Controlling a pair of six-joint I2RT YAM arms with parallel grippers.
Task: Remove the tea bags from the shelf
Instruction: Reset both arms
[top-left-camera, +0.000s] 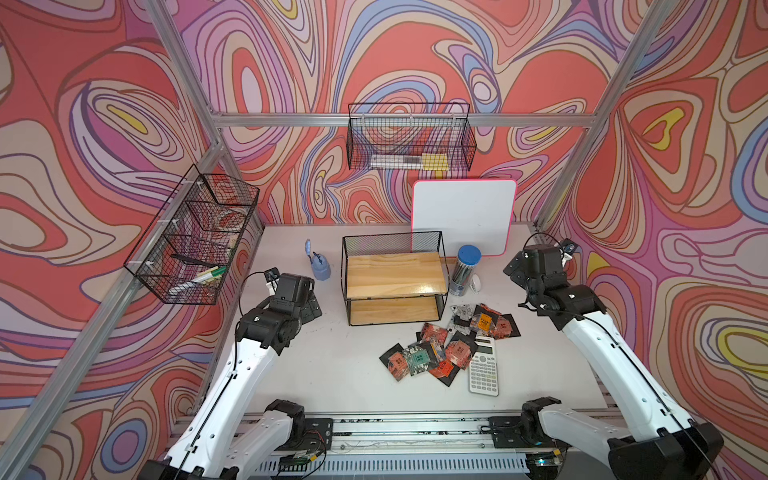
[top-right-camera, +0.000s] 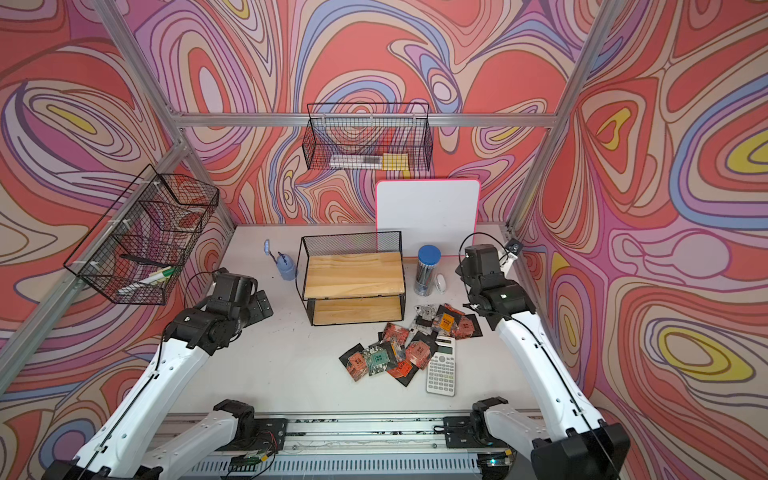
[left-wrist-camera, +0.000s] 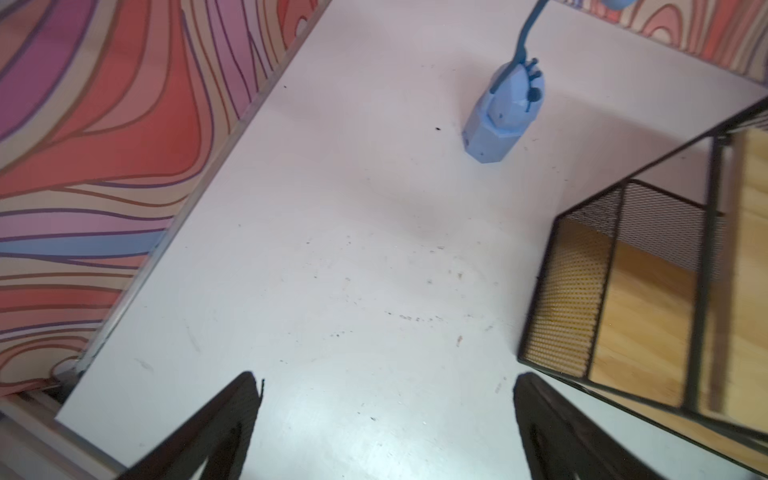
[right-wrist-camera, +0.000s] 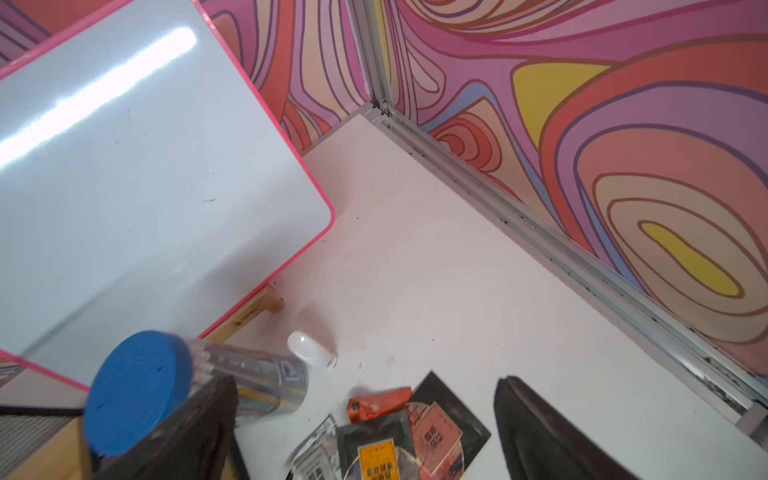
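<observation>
The shelf (top-left-camera: 394, 277) (top-right-camera: 353, 282) stands mid-table, a black wire rack with two light wooden boards, both bare. Its side also shows in the left wrist view (left-wrist-camera: 648, 299). The tea bags (top-left-camera: 432, 353) (top-right-camera: 388, 355) lie in a loose pile on the table in front of the shelf and to its right, mostly black with red or orange labels. My left gripper (left-wrist-camera: 384, 382) (top-left-camera: 309, 309) hangs open over bare table left of the shelf. My right gripper (right-wrist-camera: 365, 382) (top-left-camera: 517, 272) is open above the far end of the tea bags (right-wrist-camera: 415, 432), holding nothing.
A white calculator (top-left-camera: 484, 370) lies against the pile. A blue-lidded clear jar (top-left-camera: 465, 270) and a small white object (top-left-camera: 477, 284) stand right of the shelf, a whiteboard (top-left-camera: 463, 216) behind. A blue stand (top-left-camera: 320, 266) sits left. Wire baskets (top-left-camera: 409, 137) (top-left-camera: 195, 237) hang on the walls.
</observation>
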